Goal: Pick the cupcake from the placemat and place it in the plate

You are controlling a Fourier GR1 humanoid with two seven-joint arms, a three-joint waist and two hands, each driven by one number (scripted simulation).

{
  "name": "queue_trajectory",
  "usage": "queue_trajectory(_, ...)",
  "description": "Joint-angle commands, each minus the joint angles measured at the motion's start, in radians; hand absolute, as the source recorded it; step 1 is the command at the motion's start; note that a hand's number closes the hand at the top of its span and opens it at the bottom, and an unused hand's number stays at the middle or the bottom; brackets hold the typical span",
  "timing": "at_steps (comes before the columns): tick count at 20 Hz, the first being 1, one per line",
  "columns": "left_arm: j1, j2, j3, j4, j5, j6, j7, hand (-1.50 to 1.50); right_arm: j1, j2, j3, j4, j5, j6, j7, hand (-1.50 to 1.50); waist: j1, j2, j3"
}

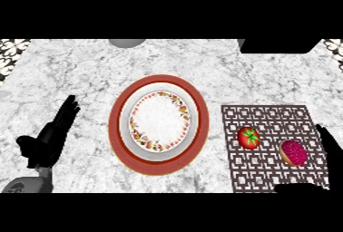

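Observation:
The cupcake (294, 152), with dark pink topping, lies on the patterned brown placemat (268, 118) at the right. The plate (159, 121) with a red rim and floral ring sits in the middle of the counter, to the left of the placemat. My right hand (328, 145) is at the right edge, just right of the cupcake, fingers straight and thumb (298, 187) spread below it, not touching it. My left hand (53, 136) rests open at the left, fingers pointing up, well away from the plate.
A red tomato (248, 137) sits on the placemat just left of the cupcake. A grey round object (127, 42) and a black object (278, 44) sit at the counter's far edge. Marble counter (80, 72) surrounds the plate.

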Motion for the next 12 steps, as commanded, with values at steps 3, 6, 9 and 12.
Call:
queue_trajectory(3,0.009,0.005,0.025,-0.028,-0.013,-0.019,0.021,0.0,-0.017,-0.012,-0.032,-0.041,-0.022,0.164,0.11,-1.5,-0.001,-0.001,0.0)
queue_trajectory(6,0.012,-0.039,-0.003,-0.087,-0.045,0.01,0.077,0.0,-0.12,0.034,-0.075,0.141,-0.039,0.156,0.017,-1.5,0.003,0.0,0.001)
queue_trajectory(9,0.014,-0.007,0.069,-0.027,-0.009,-0.07,0.028,0.0,-0.031,0.088,-0.034,0.119,0.052,0.122,-0.009,-1.5,-0.002,-0.001,0.0)
queue_trajectory(12,0.011,-0.068,0.034,-0.076,-0.069,-0.008,0.061,0.0,-0.062,0.083,-0.081,0.136,0.036,0.187,-0.024,-1.5,-0.002,-0.001,0.001)
